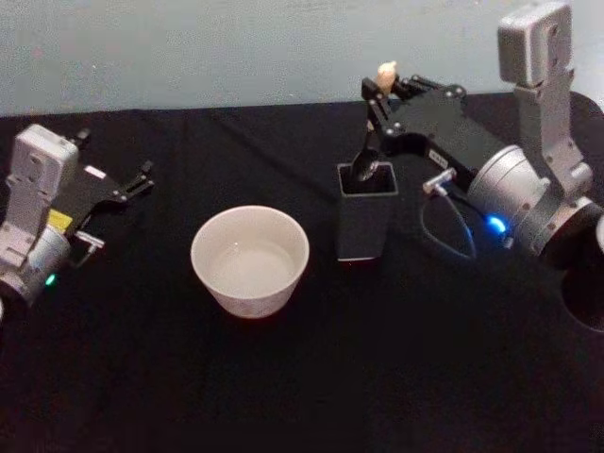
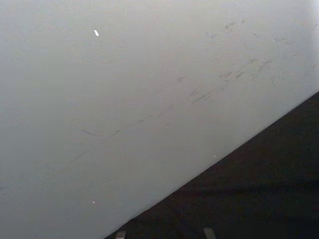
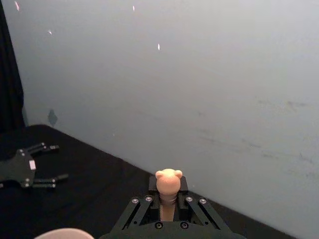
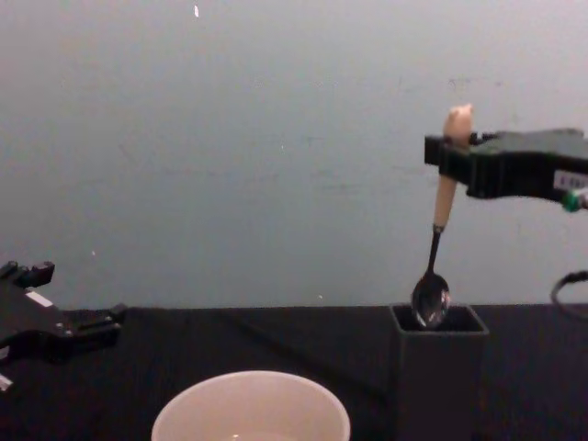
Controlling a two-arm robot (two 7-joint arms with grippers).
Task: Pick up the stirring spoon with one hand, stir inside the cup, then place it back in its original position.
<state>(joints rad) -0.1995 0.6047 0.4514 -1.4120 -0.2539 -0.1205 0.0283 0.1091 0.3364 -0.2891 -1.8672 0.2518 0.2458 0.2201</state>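
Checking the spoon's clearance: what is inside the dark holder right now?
The stirring spoon hangs from the right pincer, its metal bowl at the holder mouth, the tip just inside. The walls hide everything deeper in the holder.

I saw the stirring spoon had a matt cream handle that looked like plastic or resin, with a thin metal stem and a glossy, mirror-like metal bowl. The right gripper clamped on it looked like matt black plastic, on a brushed silver-grey metal wrist. The holder box was dark grey and matt, probably plastic. To its left, the cup looked smooth, cream-white and faintly glossy. The table was covered in matt black cloth. The far wall was pale, matt and lightly scuffed.
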